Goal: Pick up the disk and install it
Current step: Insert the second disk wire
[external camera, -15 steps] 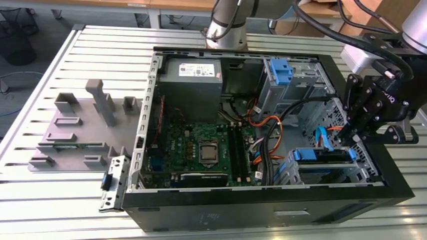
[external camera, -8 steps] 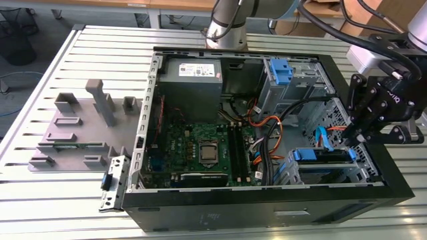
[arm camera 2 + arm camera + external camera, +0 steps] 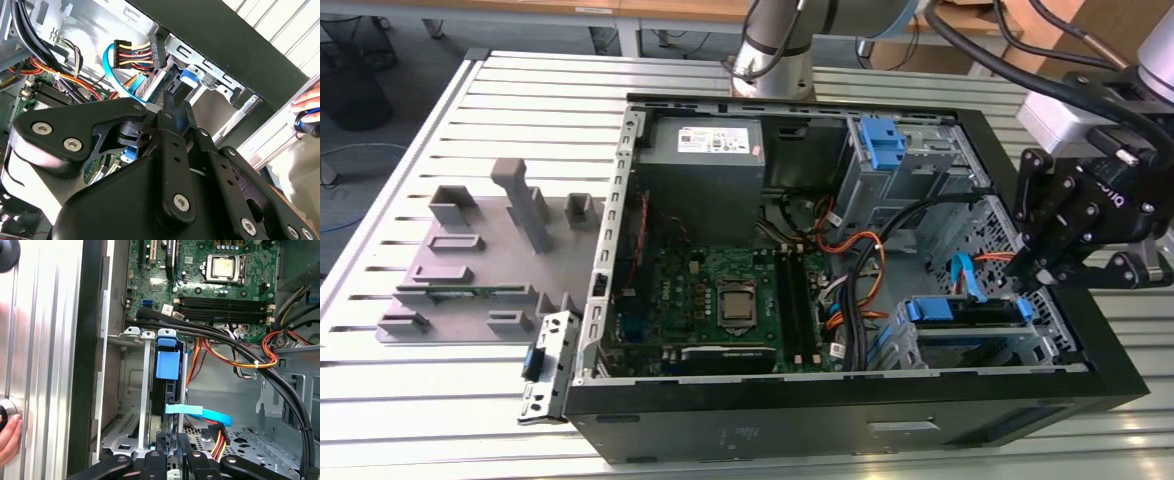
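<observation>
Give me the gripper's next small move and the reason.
Probably a short, straight push along the slot. The disk already sits edge-on between the rails of the drive cage, and the gripper is right at its outer end. Whether the disk is fully seated does not show.

Sitting edge-up in the drive cage at the open computer case's front corner: the disk (image 3: 967, 311), dark-bodied, its blue plastic carrier frame facing upward.
</observation>
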Available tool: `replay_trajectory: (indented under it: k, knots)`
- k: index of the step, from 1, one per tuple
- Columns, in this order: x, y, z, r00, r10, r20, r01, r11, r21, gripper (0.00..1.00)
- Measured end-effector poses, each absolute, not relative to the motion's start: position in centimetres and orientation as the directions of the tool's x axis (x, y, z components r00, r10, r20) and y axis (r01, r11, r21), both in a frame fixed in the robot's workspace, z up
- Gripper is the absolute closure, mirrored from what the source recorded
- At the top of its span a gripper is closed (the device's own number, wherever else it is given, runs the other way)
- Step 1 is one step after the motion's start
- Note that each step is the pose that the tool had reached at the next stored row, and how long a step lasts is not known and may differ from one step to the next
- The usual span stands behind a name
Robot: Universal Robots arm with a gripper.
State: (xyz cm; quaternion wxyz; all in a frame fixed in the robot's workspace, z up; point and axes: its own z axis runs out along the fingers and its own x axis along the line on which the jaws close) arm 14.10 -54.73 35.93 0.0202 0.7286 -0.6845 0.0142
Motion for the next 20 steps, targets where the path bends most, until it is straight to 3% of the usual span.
replay_trajectory:
  k: [20]
  knots:
    - [14.70,-54.72,35.78,0.213,-0.976,0.048,-0.977,-0.213,0.010,0.76]
